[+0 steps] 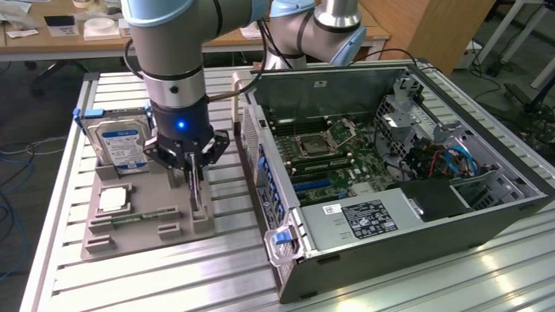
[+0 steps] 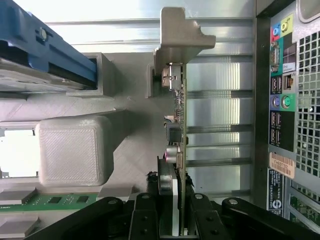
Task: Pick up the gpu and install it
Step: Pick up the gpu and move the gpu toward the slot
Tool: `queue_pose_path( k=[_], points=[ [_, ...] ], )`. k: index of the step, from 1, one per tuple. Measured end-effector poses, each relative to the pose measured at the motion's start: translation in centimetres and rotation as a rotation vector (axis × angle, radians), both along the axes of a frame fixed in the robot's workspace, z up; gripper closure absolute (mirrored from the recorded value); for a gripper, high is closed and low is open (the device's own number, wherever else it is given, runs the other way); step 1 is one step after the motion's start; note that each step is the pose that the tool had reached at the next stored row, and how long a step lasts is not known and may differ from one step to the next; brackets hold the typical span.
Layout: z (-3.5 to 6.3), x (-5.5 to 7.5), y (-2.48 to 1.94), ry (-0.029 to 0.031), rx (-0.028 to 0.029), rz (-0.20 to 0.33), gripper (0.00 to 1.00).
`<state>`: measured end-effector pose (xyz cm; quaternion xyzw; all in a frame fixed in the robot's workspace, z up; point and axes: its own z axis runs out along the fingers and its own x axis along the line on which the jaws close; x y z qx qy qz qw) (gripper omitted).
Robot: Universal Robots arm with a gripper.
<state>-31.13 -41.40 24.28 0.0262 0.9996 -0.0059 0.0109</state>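
1. Squarely over the grey moulded plastic holder tray (image 1: 147, 192), the arm's black gripper (image 1: 192, 170) points straight down, with a blue light glowing on its body.
2. Its fingers are clenched on the gpu (image 1: 197, 198), a thin dark circuit card standing on edge. In the wrist view the gripper (image 2: 175, 215) has one finger on each face of the card, and the pads press against it.
3. The gpu (image 2: 181, 117) is upright at the side of the tray nearest the computer case. Its grey-silver metal bracket (image 2: 179, 35) is at the end away from the fingers. Whether the card's lower edge sits in the tray's slot or has cleared it cannot be told.
4. On the exterior view's left of the gripper, a boxy silver hard drive with a blue-and-white label (image 1: 121, 146) stands upright in the tray, held in a blue carrier (image 2: 45, 50).
5. A square silver processor chip (image 1: 114, 198) lies flat in the tray in front of the hard drive.
6. A narrow green memory stick (image 1: 134, 219) lies just in front of the chip. In the wrist view it shows as a green strip (image 2: 55, 201).
7. To the exterior view's right, the dark open computer case (image 1: 485, 221) lies on its side with its green motherboard (image 1: 321, 156) exposed. A silver power supply with a black label (image 1: 364, 218) sits at the case's near end.
8. The case's rear panel of coloured ports (image 2: 280, 100) runs parallel to the card, just beside it but apart.
9. Tray and case both rest on a ribbed aluminium table (image 1: 173, 279).
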Motion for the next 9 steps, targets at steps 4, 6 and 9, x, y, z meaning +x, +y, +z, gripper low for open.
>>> queue_pose_path(
  k=[4,6,9],
  points=[
    [0.64,0.0,0.00,0.0000,0.0023,0.000,0.72],
    [0.98,0.0,0.00,0.0000,0.0036,0.000,0.72],
    [1.41,0.0,0.00,0.0000,0.0055,0.000,0.72]
  ],
)
